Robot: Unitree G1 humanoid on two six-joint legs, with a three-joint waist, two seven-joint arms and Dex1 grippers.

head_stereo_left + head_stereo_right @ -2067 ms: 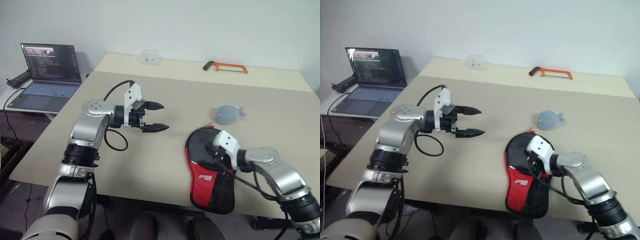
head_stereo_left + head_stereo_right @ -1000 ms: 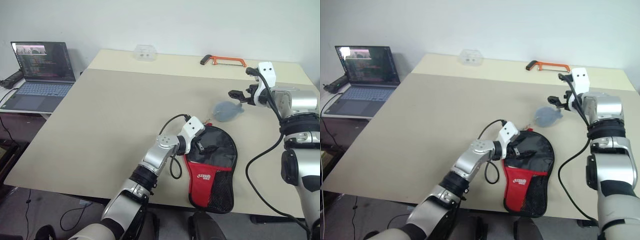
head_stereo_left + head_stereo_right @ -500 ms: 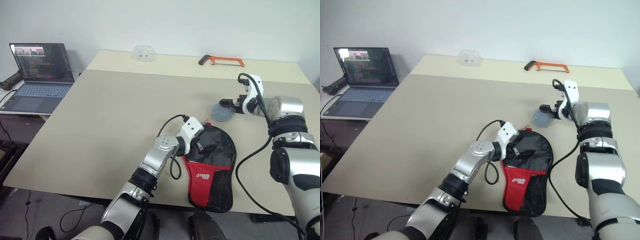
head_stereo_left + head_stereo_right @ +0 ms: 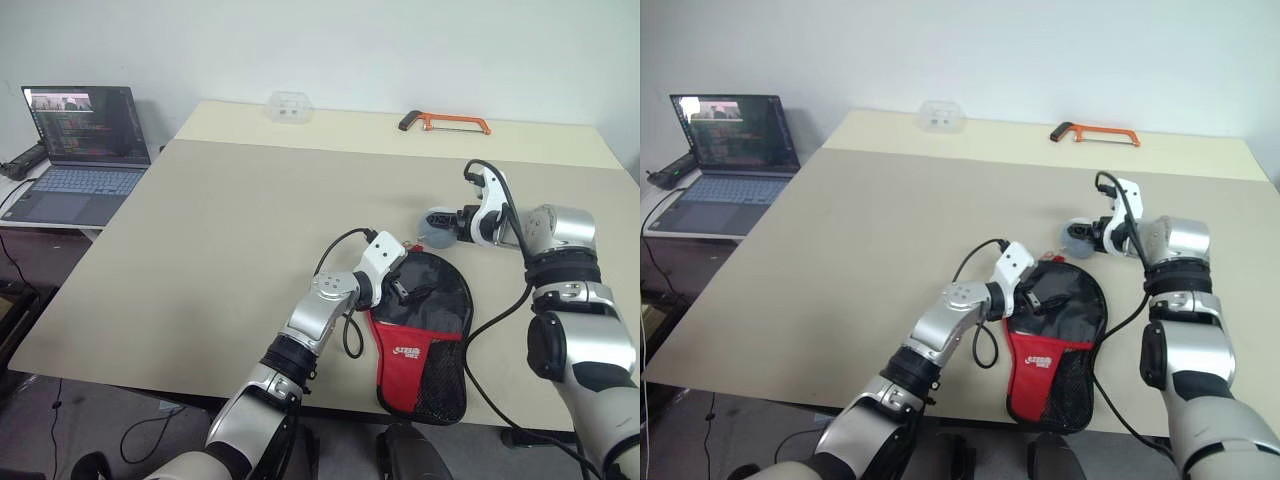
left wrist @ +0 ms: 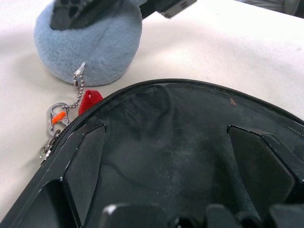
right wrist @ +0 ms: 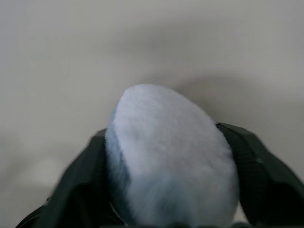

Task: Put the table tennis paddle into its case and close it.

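From my seat, the big tan table (image 4: 220, 220) carries everything but the laptop. The case (image 4: 425, 330) lies flat near my front edge, round end toward the far side, narrow red end pointing back at me, so its long axis runs near to far. Through its clear face I take the dark round shape inside to be the paddle (image 5: 190, 142), though I can't make out its handle. My left gripper (image 4: 401, 290) sits spread wide at the case's round left rim, fingers resting over the clear face, holding nothing. My right gripper (image 4: 1080, 238) has its fingers around the blue plush fish (image 6: 168, 152) just beyond the case's round end. The zipper pull (image 5: 53, 128) lies beside the left gripper, which I judge the nearer for closing.
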